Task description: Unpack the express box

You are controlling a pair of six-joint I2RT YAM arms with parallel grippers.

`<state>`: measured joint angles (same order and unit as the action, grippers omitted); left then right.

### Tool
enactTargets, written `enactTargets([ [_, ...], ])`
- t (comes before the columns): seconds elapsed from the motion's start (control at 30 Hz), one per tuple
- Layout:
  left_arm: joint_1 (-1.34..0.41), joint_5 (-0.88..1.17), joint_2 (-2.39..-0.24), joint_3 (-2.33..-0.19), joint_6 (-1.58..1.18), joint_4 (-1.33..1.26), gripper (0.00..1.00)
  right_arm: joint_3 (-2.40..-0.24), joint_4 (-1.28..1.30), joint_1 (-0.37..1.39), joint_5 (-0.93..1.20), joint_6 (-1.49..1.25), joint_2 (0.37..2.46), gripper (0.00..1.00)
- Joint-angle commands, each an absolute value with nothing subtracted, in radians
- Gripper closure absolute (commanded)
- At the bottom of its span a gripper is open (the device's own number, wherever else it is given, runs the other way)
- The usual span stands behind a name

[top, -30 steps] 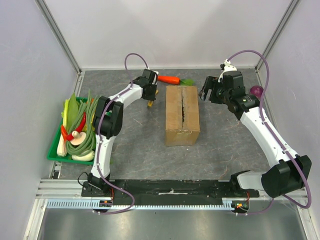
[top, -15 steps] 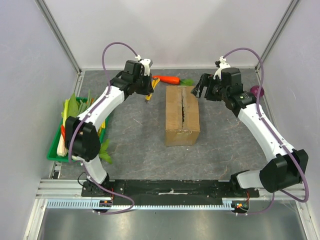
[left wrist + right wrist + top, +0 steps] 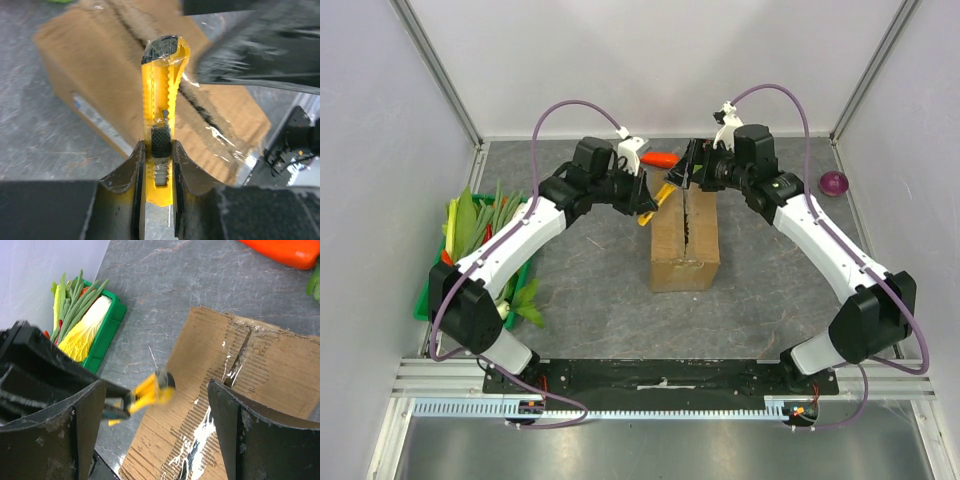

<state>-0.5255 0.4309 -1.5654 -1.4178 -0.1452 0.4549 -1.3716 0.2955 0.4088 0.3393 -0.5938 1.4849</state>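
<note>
The left end effector (image 3: 159, 150), clenched on the yellow utility knife (image 3: 161, 75), has swung in to the express box (image 3: 685, 230) at frame centre; the right end effector (image 3: 155, 390), released, has come over its seam: handing the knife over to it looks next

express box (image 3: 685, 232) far end: left gripper (image 3: 159, 149), knife (image 3: 161, 75), right gripper (image 3: 686, 177) crowd | carrot (image 3: 659, 159) behind | desk (image 3: 600, 290) open both flanks

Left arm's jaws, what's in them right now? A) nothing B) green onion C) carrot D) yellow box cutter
D: the left wrist view shows the left jaws pinching the yellow box cutter by its handle, with the express box just beyond it.
</note>
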Motion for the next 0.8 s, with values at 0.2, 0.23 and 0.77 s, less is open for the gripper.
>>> enactTargets([
  [0.2,-0.586,0.493,-1.505,-1.397,-0.132,0.313,0.89,-1.384,0.225,0.414,0.409,-0.684,1.523,0.15],
  [0.23,-0.587,0.485,-1.506,-1.397,-0.132,0.31,0.89,-1.382,0.225,0.416,0.413,-0.69,1.522,0.16],
  [0.77,-0.588,0.419,-1.502,-1.416,-0.115,0.295,0.85,-1.388,0.224,0.416,0.465,-0.765,1.546,0.93],
])
